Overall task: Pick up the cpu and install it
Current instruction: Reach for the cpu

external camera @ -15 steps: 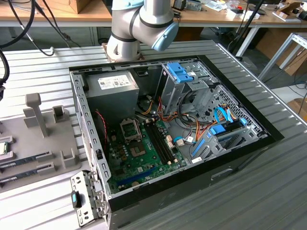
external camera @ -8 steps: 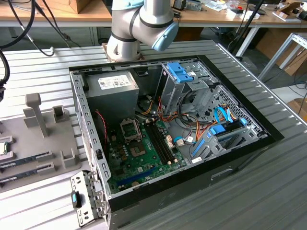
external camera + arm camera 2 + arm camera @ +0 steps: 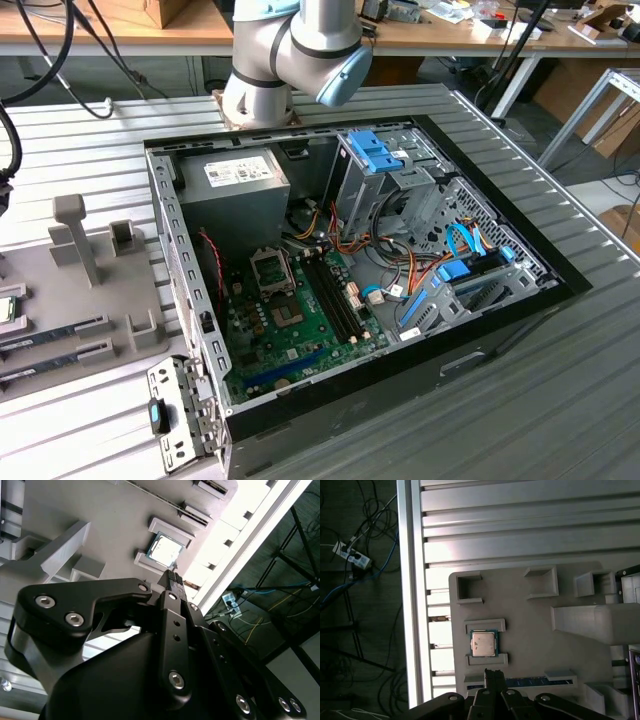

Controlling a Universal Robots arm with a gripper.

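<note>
The cpu (image 3: 483,644) is a small square chip with a silver top and a thin green rim. It lies flat between two low brackets of a grey holder plate (image 3: 530,645); the second wrist view shows the cpu (image 3: 165,550) too. In the exterior view the cpu (image 3: 6,310) sits at the far left edge. My gripper (image 3: 493,674) hangs above the plate, well clear of the chip, with its black fingers (image 3: 172,580) pressed together and nothing between them. The open socket (image 3: 272,270) sits on the green motherboard (image 3: 300,335) inside the computer case.
Memory sticks (image 3: 55,335) and a tall grey post (image 3: 75,235) stand on the holder plate. The case holds a power supply (image 3: 245,175), blue drive cages (image 3: 380,150) and loose wires. The ribbed table's edge (image 3: 412,595) runs close to the plate, with cables on the floor beyond.
</note>
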